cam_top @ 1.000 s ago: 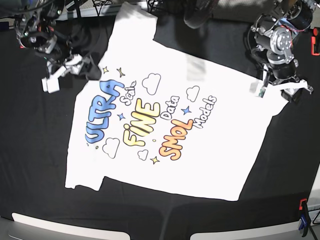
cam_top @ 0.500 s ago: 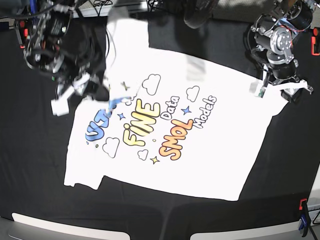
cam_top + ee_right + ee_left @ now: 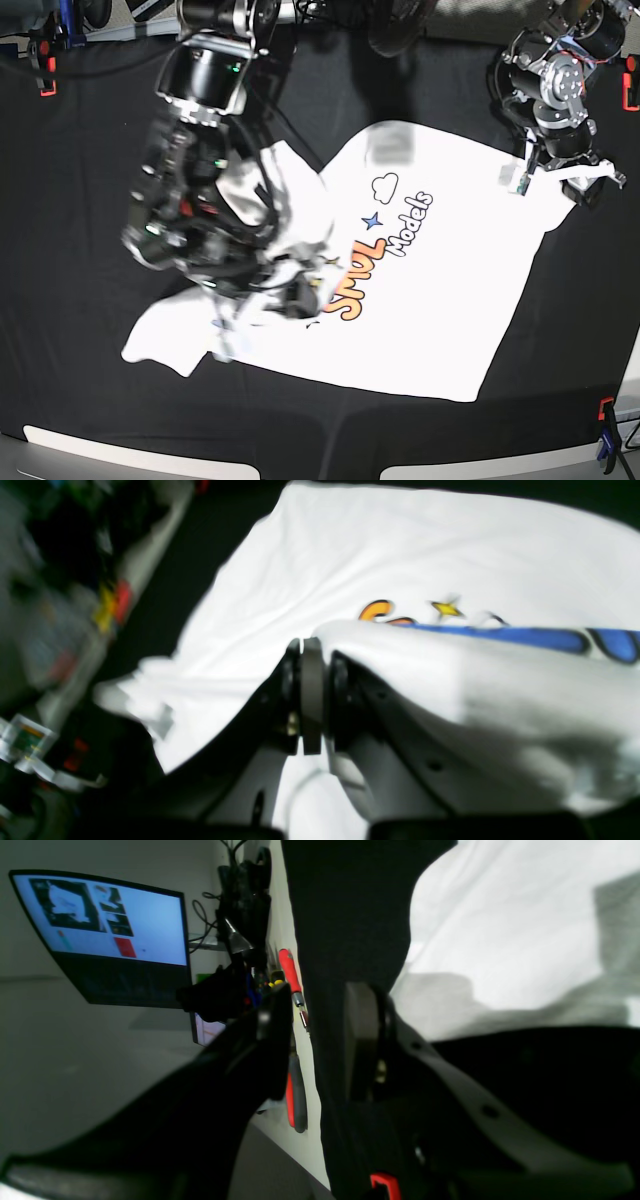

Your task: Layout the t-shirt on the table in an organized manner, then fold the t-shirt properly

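Since the earlier frame our right arm had swept from the table's far left corner out over the middle, dragging the sleeve side of the t-shirt [image 3: 440, 290] with it, so the blue and yellow words that had lain flat were now bunched and hidden under the arm.

The table [image 3: 60, 330] carried the shirt across its centre: the side toward the right edge lay flat, print up, while the left side was heaped in a ridge.

Our right gripper [image 3: 312, 655] had its jaws pressed together on a fold of the white cloth, the blue lettering riding up beside it.

Our left gripper [image 3: 315, 1040] hung near the far right corner by the shirt's edge, jaws partly spread, holding nothing we could see.

We judged the risks thus: a pinch through both layers would drag the whole shirt instead of turning one side over; a thin bite could slip mid-pull; and with the far side unpinned, the flat half could skid and crease.
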`<state>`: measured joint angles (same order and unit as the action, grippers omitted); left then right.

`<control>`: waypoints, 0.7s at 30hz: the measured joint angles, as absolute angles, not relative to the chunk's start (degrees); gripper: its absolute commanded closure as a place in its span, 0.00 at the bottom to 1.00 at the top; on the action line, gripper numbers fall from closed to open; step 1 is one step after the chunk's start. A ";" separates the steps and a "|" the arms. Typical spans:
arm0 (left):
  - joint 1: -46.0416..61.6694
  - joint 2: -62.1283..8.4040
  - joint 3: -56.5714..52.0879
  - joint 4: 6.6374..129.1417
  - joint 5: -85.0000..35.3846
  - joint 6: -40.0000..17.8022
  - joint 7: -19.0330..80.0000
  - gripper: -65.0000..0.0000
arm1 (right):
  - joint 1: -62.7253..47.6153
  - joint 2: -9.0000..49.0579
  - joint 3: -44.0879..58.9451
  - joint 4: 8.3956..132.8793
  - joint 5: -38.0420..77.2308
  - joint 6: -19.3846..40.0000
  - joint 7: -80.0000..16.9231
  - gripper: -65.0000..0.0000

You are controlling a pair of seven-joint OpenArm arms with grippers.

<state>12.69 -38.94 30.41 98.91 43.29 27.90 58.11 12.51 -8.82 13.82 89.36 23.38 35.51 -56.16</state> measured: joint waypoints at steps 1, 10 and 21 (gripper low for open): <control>12.69 -38.94 30.41 98.91 43.18 27.94 57.91 0.74 | 12.53 -8.71 10.35 89.06 20.73 34.26 -54.92 1.00; 12.69 -38.92 30.41 98.91 43.31 27.90 57.47 0.74 | 12.40 -8.69 -8.91 85.12 6.81 27.73 -48.88 0.76; 12.71 -38.92 30.41 98.91 51.42 27.92 57.10 0.74 | 15.25 -8.58 -11.00 86.04 6.98 28.91 -57.74 0.43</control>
